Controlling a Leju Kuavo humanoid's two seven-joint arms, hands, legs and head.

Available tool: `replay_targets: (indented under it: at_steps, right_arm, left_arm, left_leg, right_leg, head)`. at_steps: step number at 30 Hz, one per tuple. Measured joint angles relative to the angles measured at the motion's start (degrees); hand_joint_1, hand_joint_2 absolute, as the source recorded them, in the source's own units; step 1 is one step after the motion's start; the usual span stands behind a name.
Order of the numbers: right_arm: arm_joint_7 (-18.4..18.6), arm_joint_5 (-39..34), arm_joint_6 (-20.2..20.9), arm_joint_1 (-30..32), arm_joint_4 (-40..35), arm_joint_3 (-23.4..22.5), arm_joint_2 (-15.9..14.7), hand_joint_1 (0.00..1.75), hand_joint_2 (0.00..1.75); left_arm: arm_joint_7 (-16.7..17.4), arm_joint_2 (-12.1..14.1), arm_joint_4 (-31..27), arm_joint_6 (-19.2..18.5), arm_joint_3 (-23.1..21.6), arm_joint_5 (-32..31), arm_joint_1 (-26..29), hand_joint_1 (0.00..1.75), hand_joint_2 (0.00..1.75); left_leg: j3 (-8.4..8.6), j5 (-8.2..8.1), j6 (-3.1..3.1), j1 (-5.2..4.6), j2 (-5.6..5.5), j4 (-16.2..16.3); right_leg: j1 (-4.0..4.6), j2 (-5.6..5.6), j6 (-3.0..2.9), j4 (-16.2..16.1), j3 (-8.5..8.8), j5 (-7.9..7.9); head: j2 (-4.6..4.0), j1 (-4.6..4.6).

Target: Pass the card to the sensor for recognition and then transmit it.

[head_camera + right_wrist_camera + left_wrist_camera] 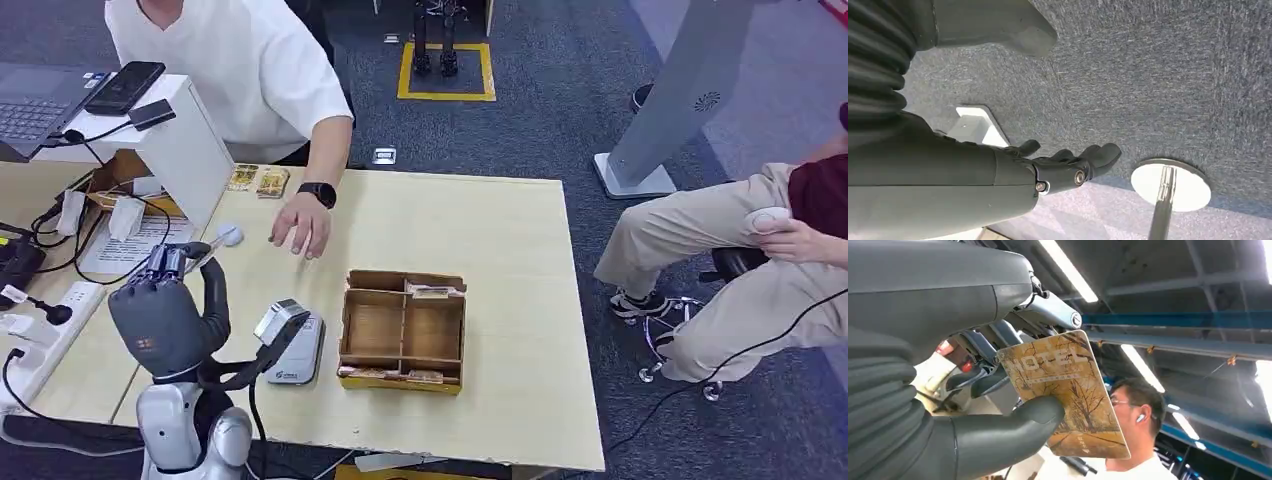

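Head view: lower left of the frame, my left hand [165, 318] is raised over the table [520, 300], the sensor [292, 345] just to its right, a person's hand [300, 225] resting above. Left wrist view: thumb and fingers [980, 380] pinch the hotel card [1068, 390] at centre frame. Right wrist view: my right hand [1068, 167] hangs over carpet, released, holding nothing. I judge the recognition step is in hand; next, lower the card onto the sensor.

The table [500, 240] is pale matt wood; on it, the box [404, 330] is brown cardboard; the held card [1068, 390] looks glossy.
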Motion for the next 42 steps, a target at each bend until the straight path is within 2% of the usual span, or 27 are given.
replay_targets:
  at_steps: [9, 21, 30, 42]
  right_arm:
    - [0.0, -0.7, 0.0, 0.3, 0.0, 0.0, 0.0, 0.0, 1.75]
    - [-0.4, -1.2, 0.0, 0.7, 0.0, -0.2, 0.0, 0.0, 1.75]
    - [-0.4, -1.5, 0.0, 0.8, 0.0, -0.3, 0.0, 0.0, 1.75]
    - [-0.4, -0.6, 0.0, 0.7, 0.0, -0.5, 0.0, 0.0, 1.75]
  left_arm:
    - [2.6, 1.6, 1.1, 0.0, 1.1, 0.0, 2.9, 1.75, 1.75]
    - [3.2, 3.7, 2.5, 0.0, 1.9, 0.0, 6.1, 1.75, 1.75]
    - [3.8, 5.1, 6.4, 0.0, 1.9, 0.0, 8.0, 1.75, 1.75]
    - [6.4, 7.4, 13.6, 0.0, 1.9, 0.0, 8.8, 1.75, 1.75]
  left_leg:
    - [-0.01, 0.0, 0.0, 0.0, 0.0, 0.0]
    - [-0.01, -0.01, 0.01, 0.0, 0.0, 0.0]
    - [-0.02, -0.01, 0.01, 0.0, -0.01, 0.0]
    - [-0.01, -0.01, 0.01, 0.0, 0.0, 0.0]
  right_leg:
    - [0.0, 0.0, 0.0, 0.0, -0.01, -0.01]
    - [0.0, -0.01, 0.01, 0.0, -0.01, -0.01]
    - [0.0, -0.02, 0.0, 0.0, -0.02, -0.01]
    - [0.0, -0.01, 0.0, 0.0, -0.01, -0.01]
  head:
    - [-0.02, 0.0]
    - [0.0, 0.02]
    - [-0.02, 0.0]
    - [0.0, 0.0]
